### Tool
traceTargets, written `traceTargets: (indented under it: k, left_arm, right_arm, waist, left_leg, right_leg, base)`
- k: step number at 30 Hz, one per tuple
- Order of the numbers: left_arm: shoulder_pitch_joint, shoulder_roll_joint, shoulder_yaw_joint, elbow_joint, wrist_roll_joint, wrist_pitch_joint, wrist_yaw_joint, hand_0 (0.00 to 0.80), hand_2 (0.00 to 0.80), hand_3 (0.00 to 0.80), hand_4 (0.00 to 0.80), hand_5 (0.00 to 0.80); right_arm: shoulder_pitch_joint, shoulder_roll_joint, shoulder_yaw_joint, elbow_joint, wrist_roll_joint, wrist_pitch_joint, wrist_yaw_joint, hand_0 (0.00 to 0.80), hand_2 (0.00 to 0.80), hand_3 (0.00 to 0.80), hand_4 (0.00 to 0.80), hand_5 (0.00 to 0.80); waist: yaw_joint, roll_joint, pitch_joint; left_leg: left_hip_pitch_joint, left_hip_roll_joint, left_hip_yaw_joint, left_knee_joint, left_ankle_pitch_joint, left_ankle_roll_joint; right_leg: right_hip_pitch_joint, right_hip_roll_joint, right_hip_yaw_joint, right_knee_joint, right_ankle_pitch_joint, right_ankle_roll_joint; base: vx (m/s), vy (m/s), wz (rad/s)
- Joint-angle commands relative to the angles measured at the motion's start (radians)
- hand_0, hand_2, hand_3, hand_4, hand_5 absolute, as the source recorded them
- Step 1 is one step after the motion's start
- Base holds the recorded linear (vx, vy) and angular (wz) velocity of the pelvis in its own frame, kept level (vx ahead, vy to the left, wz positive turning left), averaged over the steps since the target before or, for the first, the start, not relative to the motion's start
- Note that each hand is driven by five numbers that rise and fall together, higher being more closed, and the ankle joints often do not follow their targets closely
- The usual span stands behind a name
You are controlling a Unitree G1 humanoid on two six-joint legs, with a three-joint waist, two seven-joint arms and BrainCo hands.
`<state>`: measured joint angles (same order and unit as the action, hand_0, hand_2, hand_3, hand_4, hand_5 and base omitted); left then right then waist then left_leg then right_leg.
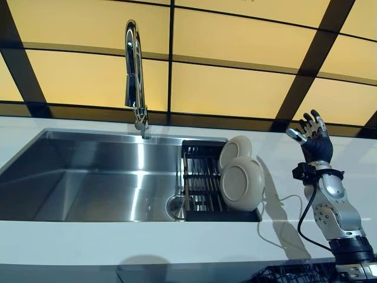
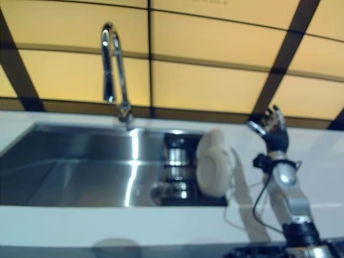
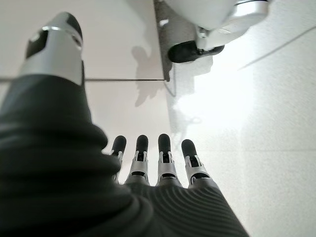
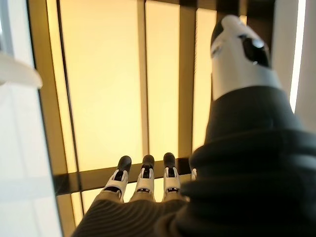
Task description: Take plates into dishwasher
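The right hand (image 1: 312,137) is raised over the white counter (image 1: 353,159) to the right of the sink (image 1: 88,183), fingers spread and relaxed, holding nothing. Bare counter lies between it and the dish rack (image 1: 203,183), which sits at the sink's right end. Two beige round plates (image 1: 241,184) stand on edge in that rack, one behind the other, plain and unmarked. The faucet (image 1: 134,76) rises behind the sink. The left hand (image 3: 163,165) shows only in its wrist view, fingers straight, empty.
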<state>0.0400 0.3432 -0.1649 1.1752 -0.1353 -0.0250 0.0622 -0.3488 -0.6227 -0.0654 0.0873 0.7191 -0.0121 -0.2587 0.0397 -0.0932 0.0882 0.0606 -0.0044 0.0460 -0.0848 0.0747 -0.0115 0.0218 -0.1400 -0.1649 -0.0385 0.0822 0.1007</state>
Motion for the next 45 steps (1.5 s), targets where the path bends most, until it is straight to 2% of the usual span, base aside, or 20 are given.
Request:
traceTargets:
  k: [1,6,10,12,15,18,19,25,30,35,38,45]
  left_arm:
    - [-0.037,-0.002,0.016,0.013,-0.003,0.0,0.007,0.0,0.0,0.0,0.0,0.0]
    - [-0.03,-0.016,0.012,0.006,-0.007,-0.011,0.008,0.0,0.0,0.0,0.0,0.0]
    - [-0.029,-0.014,0.016,0.005,-0.003,-0.015,0.01,0.0,0.0,0.0,0.0,0.0]
    - [-0.028,-0.002,0.025,0.004,0.003,-0.014,0.006,0.0,0.0,0.0,0.0,0.0]
    - [-0.031,0.017,0.039,0.005,0.006,-0.008,0.0,0.0,0.0,0.0,0.0,0.0]
    - [-0.036,0.023,0.042,0.013,0.008,-0.009,-0.002,0.0,0.0,0.0,0.0,0.0]
    - [-0.038,0.026,0.046,0.014,0.006,-0.007,0.0,0.0,0.0,0.0,0.0,0.0]
    - [-0.044,0.027,0.037,0.011,0.0,-0.011,-0.001,0.0,0.0,0.0,0.0,0.0]
    - [-0.052,0.028,0.019,0.003,0.002,-0.017,0.0,0.0,0.0,0.0,0.0,0.0]
    - [-0.056,0.029,0.001,-0.006,0.004,-0.019,-0.001,0.0,0.0,0.0,0.0,0.0]
    - [-0.056,0.028,-0.018,-0.013,-0.001,-0.017,-0.001,0.0,0.0,0.0,0.0,0.0]
    - [-0.045,0.016,-0.046,-0.032,-0.009,-0.01,0.01,0.0,0.0,0.0,0.0,0.0]
  right_arm:
    - [-0.097,-0.068,-0.02,0.02,0.006,0.022,-0.004,0.0,0.0,0.0,0.0,0.0]
    - [-0.088,-0.09,-0.016,0.032,-0.015,0.096,0.018,0.0,0.0,0.0,0.0,0.0]
    - [-0.064,-0.135,-0.012,0.053,-0.118,0.223,0.083,0.0,0.0,0.0,0.0,0.0]
    - [-0.042,-0.178,-0.008,0.066,-0.171,0.321,0.144,0.0,0.0,0.0,0.0,0.0]
    - [-0.01,-0.241,-0.001,0.083,-0.183,0.399,0.223,0.0,0.0,0.0,0.0,0.0]
    - [0.003,-0.256,0.003,0.084,-0.176,0.423,0.257,0.0,0.0,0.0,0.0,0.0]
    - [0.017,-0.258,0.011,0.068,-0.156,0.452,0.279,0.0,0.0,0.0,0.0,0.0]
    - [0.084,-0.212,0.053,0.028,-0.175,0.526,0.365,0.0,0.0,0.0,0.0,0.0]
    - [0.134,-0.153,0.086,0.016,-0.112,0.562,0.411,0.0,0.0,0.0,0.0,0.0]
    - [0.168,-0.086,0.122,-0.01,-0.006,0.561,0.412,0.0,0.0,0.0,0.0,0.0]
    - [0.204,-0.008,0.168,-0.052,0.061,0.541,0.383,0.0,0.0,0.0,0.0,0.0]
    - [0.229,0.066,0.227,-0.121,0.069,0.479,0.305,0.0,0.0,0.0,0.0,0.0]
  waist:
    - [0.012,0.012,-0.013]
    - [0.01,0.007,-0.022]
    - [0.004,-0.001,-0.019]
    - [-0.001,-0.007,-0.015]
    - [-0.008,-0.019,-0.006]
    - [-0.013,-0.024,-0.001]
    - [-0.019,-0.026,0.002]
    - [-0.033,-0.024,0.003]
    - [-0.033,-0.025,0.006]
    - [-0.03,-0.024,0.012]
    - [-0.029,-0.02,0.017]
    - [-0.026,-0.008,0.021]
  left_leg:
    - [0.002,-0.008,0.002,0.013,-0.058,-0.011]
    - [0.007,-0.002,0.016,0.012,-0.06,-0.016]
    - [0.013,0.002,0.022,0.011,-0.063,-0.018]
    - [0.013,0.005,0.025,0.012,-0.063,-0.019]
    - [0.015,0.014,0.036,0.014,-0.064,-0.02]
    - [0.017,0.016,0.042,0.015,-0.065,-0.019]
    - [0.019,0.018,0.048,0.015,-0.067,-0.017]
    - [0.031,0.018,0.067,0.016,-0.077,-0.01]
    - [0.034,0.015,0.075,0.021,-0.083,-0.003]
    - [0.037,0.012,0.076,0.026,-0.087,0.002]
    - [0.037,0.009,0.076,0.028,-0.089,0.006]
    - [0.038,0.0,0.07,0.026,-0.091,0.014]
  right_leg:
    - [0.005,0.025,-0.011,0.035,-0.007,0.039]
    - [0.031,0.031,-0.01,0.015,-0.018,0.029]
    - [0.036,0.031,-0.012,0.02,-0.024,0.029]
    - [0.034,0.029,-0.011,0.027,-0.026,0.031]
    - [0.03,0.027,-0.012,0.039,-0.026,0.036]
    - [0.028,0.027,-0.01,0.044,-0.025,0.038]
    - [0.026,0.027,-0.005,0.046,-0.026,0.039]
    - [0.028,0.026,0.004,0.053,-0.03,0.042]
    - [0.029,0.022,0.005,0.061,-0.033,0.045]
    - [0.029,0.019,0.004,0.069,-0.033,0.05]
    - [0.027,0.018,0.006,0.07,-0.031,0.054]
    - [0.02,0.013,0.009,0.073,-0.028,0.06]
  base:
    - [0.03,-0.058,0.02]
    - [0.022,-0.017,-0.01]
    - [0.011,-0.009,-0.02]
    - [0.004,-0.039,0.01]
    - [-0.006,-0.045,0.01]
    - [-0.003,-0.01,0.0]
    - [0.0,0.0,0.0]
    - [0.009,0.015,-0.04]
    - [0.018,0.01,-0.1]
    - [0.009,0.003,-0.02]
    - [0.0,0.0,0.0]
    - [-0.001,0.005,0.0]
